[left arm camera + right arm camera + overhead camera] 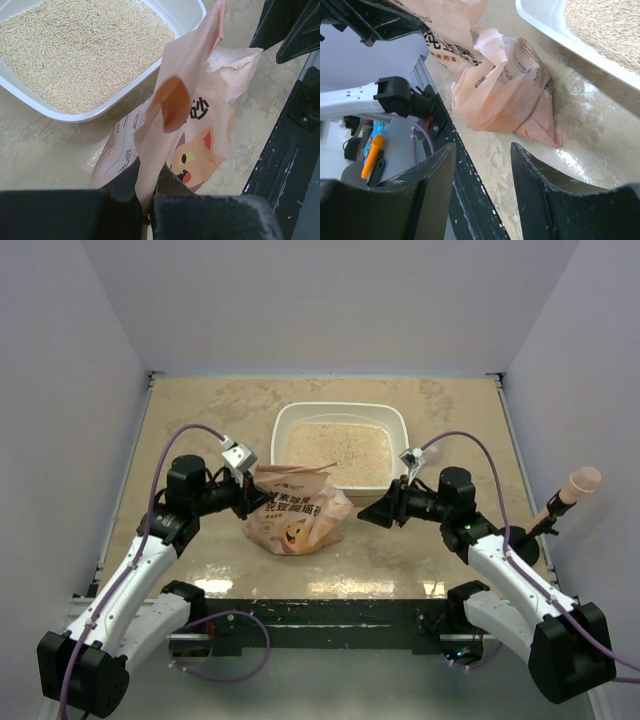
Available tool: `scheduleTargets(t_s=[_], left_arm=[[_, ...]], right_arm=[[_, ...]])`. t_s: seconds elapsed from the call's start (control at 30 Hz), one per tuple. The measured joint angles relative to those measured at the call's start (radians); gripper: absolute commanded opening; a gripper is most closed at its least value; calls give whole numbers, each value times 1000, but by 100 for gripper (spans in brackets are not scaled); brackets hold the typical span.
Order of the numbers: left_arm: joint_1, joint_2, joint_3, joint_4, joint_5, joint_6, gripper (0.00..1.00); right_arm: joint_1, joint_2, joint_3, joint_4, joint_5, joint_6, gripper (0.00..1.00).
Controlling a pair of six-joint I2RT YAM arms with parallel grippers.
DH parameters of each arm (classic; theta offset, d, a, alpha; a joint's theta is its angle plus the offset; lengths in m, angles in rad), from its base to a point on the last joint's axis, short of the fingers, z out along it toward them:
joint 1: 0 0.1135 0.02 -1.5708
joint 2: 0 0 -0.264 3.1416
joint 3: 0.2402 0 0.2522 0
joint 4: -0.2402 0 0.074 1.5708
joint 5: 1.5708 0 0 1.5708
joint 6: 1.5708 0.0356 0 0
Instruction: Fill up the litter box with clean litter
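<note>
Granules of fine pale beige litter (340, 445) cover the floor of the white, shallow, rectangular plastic litter box (283, 430), which sits at the upper centre of my overhead view on the mottled beige desk (190, 430). Just below it in that frame stands the orange-pink soft printed bag (300, 525), marked with black Chinese characters and a cartoon cat face. Its base rests on the desk and its crumpled top reaches up to the box's near left corner; I cannot tell whether it touches the rim. My left hand (246, 498) comes in from the left of the frame and is clamped on the bag's upper left edge. In the left wrist view a thin flap of the bag runs down between the two black fingers (210, 220) at the bottom of the frame, with the box and its litter in the upper left. My right hand (372, 512) sits to the right of the bag, apart from it, jaws pointing towards it. In the right wrist view its two fingers stand parted with only bare desk between them, the bag in the upper middle and a corner of the box in the upper right. A few loose grains lie on the desk by the bag's foot. A stick with a rounded pale pink tip (578, 483) stands at the right edge of the overhead frame.
</note>
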Motion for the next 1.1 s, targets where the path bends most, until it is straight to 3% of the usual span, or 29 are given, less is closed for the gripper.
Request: scheduleTargets(t_s=[0.3,0.97,1.07,1.1], left_arm=[[0,-12,-6,3,-9,-1,0],[0,-32,-16,3,-15,-2,0],[0,-34,-17,2,-16,-2,0],[0,-34,-17,3,-16,-2,0]], right_arm=[[169,107,37,123,32,3,51],[196,206,85,155,108,-62,48],[204,227,86,154,109,-63,35],[206,229,86,154,109,-63,20]])
